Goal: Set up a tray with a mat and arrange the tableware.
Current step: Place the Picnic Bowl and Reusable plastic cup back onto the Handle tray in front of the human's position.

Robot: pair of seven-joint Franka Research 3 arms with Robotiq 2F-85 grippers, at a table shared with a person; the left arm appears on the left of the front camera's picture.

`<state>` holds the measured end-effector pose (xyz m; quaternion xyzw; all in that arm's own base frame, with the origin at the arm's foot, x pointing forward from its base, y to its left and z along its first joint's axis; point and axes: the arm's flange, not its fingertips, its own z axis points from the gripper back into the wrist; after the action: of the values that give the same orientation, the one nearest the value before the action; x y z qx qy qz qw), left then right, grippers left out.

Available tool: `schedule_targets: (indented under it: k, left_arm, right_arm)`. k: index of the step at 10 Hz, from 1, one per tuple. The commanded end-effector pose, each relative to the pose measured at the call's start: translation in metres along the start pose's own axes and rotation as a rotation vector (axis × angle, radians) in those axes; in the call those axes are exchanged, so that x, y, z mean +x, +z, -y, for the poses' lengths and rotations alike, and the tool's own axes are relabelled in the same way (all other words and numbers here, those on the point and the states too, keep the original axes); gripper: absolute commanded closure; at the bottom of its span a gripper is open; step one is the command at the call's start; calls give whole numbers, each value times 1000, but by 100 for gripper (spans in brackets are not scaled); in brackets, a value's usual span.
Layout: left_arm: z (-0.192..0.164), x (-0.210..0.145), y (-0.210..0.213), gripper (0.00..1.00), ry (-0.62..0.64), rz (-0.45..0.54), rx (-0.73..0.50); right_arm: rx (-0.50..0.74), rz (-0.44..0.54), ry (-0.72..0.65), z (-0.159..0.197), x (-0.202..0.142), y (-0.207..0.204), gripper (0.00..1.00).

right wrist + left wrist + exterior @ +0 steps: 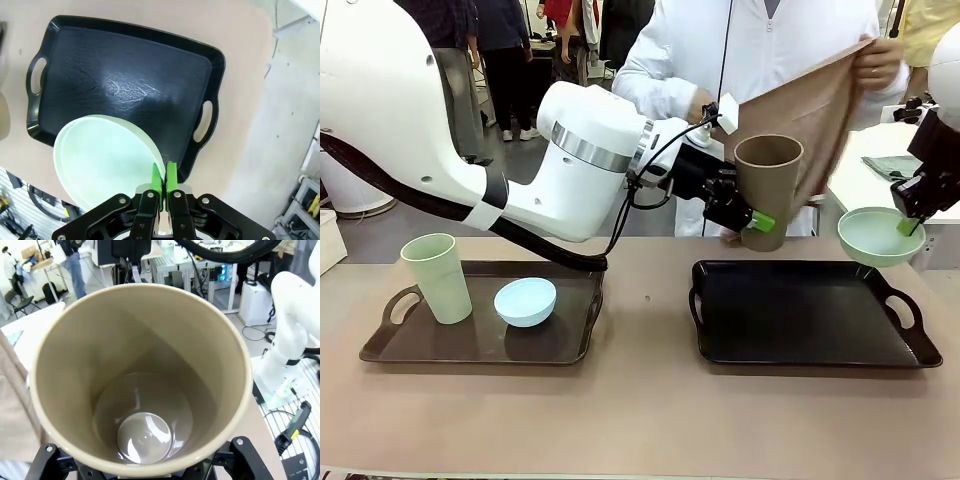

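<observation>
Currently clamping brown cup (pixel 768 185) in left gripper (pixel 760 218), pinching mint bowl (pixel 870 238) rim in right gripper (pixel 164 181), both aloft near right tray (pixel 810 325).

The tan table (pixel 640 420) carries two handled trays, lying flat side by side and well apart. A brown tray (pixel 460 338) sits toward the table's left edge. A black tray (pixel 800 320) sits right of the middle, near the right edge. Both lie closer to the far edge than the near one.
</observation>
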<state>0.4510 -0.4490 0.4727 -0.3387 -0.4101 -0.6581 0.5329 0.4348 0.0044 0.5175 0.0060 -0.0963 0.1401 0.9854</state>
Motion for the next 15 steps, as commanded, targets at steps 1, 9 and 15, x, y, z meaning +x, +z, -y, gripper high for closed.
schedule_targets:
  k: [1, 9, 15]
  left_arm:
    - [-3, 4, 1, 100, -1, 15, 1]
    - [-3, 4, 1, 100, -1, 15, 1]
    - [-3, 4, 1, 100, -1, 15, 1]
  right_arm:
    - [-7, 8, -2, 1, 2, -1, 100]
    - [-7, 8, -2, 1, 2, -1, 100]
    - [-7, 8, -2, 1, 2, -1, 100]
